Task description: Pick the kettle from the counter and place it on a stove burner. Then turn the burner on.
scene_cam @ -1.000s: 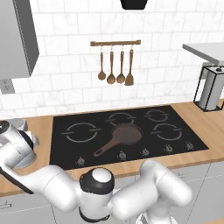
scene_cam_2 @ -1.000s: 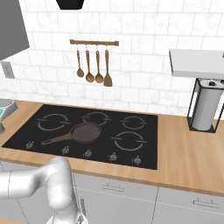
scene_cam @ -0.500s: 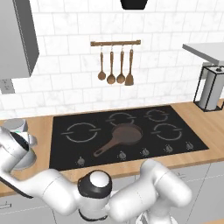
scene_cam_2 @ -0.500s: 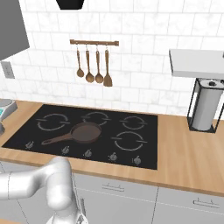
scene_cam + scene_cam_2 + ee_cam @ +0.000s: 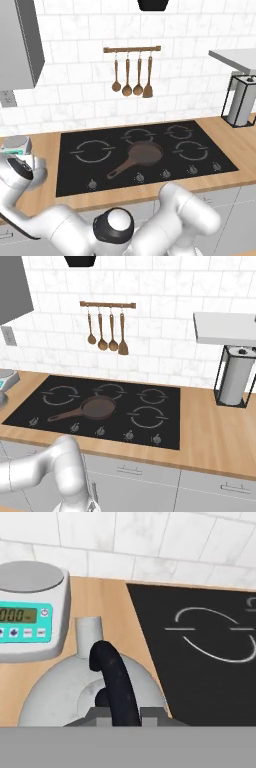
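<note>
Lowered since before, my claw [image 5: 119, 712] straddles the kettle [image 5: 85, 684] handle, grip unclear; a loose pinch could drop it.

Under my hand the kettle [image 5: 85, 687] is pale silver-grey with a black handle [image 5: 116, 684]. The scale [image 5: 31, 609] at its far left is light grey, with a teal display panel. The counter [image 5: 107, 607] is light brown wood grain, and the cooktop [image 5: 200, 677] is black glass printed with white broken rings [image 5: 216, 632].

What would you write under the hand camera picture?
Silver kettle with black handle beside the kitchen scale, on the wooden counter.
</note>
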Motion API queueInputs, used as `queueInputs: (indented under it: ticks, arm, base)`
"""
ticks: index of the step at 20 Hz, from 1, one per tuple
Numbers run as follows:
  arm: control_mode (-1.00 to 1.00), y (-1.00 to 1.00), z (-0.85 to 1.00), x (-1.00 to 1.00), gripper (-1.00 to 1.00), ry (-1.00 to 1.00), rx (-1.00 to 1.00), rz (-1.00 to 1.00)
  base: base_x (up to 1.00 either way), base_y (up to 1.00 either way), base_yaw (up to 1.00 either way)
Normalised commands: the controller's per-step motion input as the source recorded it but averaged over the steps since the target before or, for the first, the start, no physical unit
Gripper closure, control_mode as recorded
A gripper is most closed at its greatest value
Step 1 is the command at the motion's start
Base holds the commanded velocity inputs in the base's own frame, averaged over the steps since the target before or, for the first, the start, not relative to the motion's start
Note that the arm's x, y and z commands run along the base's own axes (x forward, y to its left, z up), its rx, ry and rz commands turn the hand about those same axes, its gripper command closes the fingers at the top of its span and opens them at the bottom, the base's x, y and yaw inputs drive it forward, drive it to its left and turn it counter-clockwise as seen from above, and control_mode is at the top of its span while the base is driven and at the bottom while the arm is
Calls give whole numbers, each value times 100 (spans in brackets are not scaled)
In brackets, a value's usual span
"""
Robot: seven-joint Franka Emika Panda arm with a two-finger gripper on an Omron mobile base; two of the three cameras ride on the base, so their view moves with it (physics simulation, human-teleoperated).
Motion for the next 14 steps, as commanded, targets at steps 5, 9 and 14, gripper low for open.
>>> queueInputs:
  ticks: [5, 9, 14]
  arm:
    - [-100, -33, 74, -23, 100, -1, 0, -14]
    - [-100, -65, 51, -11, 100, 6, 0, -21]
    - [-100, -74, 23, 0, 100, 6, 0, -23]
  base:
    - [0, 0, 0]
    - [0, 0, 0]
    - [0, 0, 0]
